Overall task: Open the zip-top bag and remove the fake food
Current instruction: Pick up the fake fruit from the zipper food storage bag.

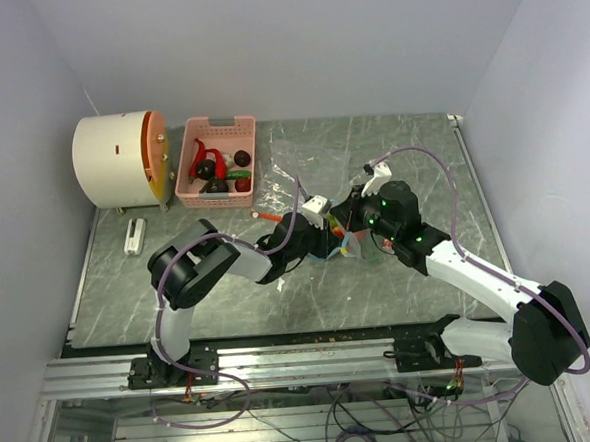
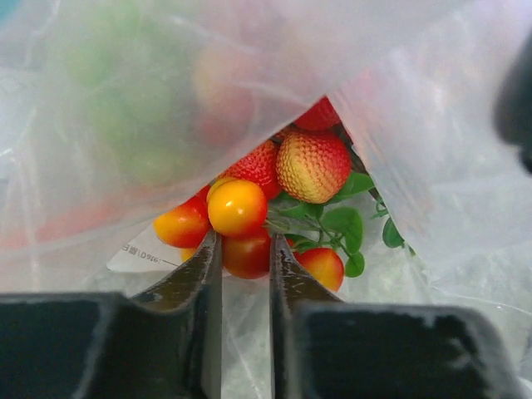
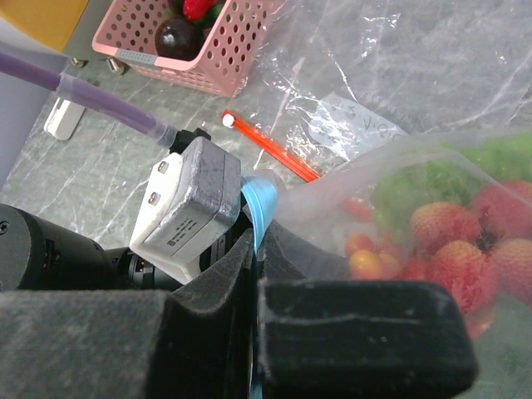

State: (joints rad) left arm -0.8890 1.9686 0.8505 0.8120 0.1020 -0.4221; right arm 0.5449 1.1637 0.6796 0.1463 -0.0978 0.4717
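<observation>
**Step in hand:** extraction. The zip-top bag (image 1: 354, 245) lies mid-counter, a little toward the right edge, with its mouth already open. Your two arms meet over it.

**Right hand** (image 3: 253, 253): clamped on the bag's blue zip rim, holding the mouth up. No gap shows between its pads.

**Left hand** (image 2: 245, 249): inside the bag mouth. Its fingers (image 2: 202, 278) are set to a narrow slot, and one small red-orange fruit sits right at the tips. You cannot tell from these views whether that fruit is pinched or only lies just beyond the tips.

**The fake food** (image 2: 312, 166): inside the bag. It includes strawberries, small orange-red round fruits, green leaves, and something green blurred behind the film.

**Also present:** a pink basket (image 1: 215, 136) at the far edge toward the left corner, holding dark and red pieces. A red stick (image 3: 270, 151) lies on the counter between basket and bag.

**Next move, by judgement:** make sure of the pinch, then draw your left hand back out through the mouth while the right holds the rim. The film is slack and may drag on the fingers. The leafy pieces may come out joined as a cluster.
</observation>
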